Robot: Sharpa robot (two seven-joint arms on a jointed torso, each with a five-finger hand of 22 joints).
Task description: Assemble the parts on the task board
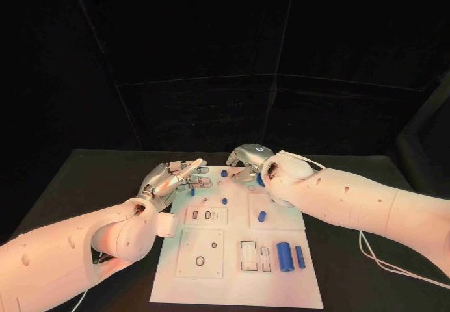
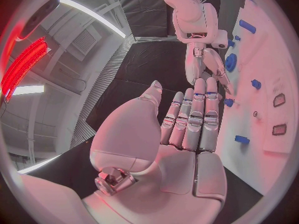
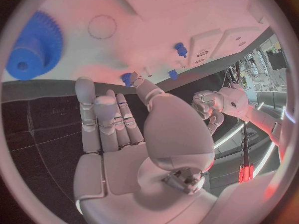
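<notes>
The white task board [image 1: 235,273] lies in the middle of the black table. My left hand [image 1: 173,177] hovers at the board's far left corner, fingers straight and close together, thumb apart, palm [image 2: 181,134] holding nothing. My right hand [image 1: 248,156] hangs over the board's far edge, fingers [image 3: 106,119] stretched out and holding nothing. A blue gear [image 3: 34,47] sits on the board beside the right hand, partly hidden by that wrist [image 1: 260,179]. Small blue pegs [image 1: 224,173] [image 1: 192,192] stand near the hands. A larger blue cylinder [image 1: 284,255] and a thin blue rod [image 1: 300,257] lie near the front right.
Rectangular slots [image 1: 248,255] and a round hole [image 1: 199,261] mark the board's near half. Another blue piece [image 1: 261,216] lies mid-board. Black table [image 1: 93,175] surrounds the board. A white cable [image 1: 394,266] trails on the table at the right.
</notes>
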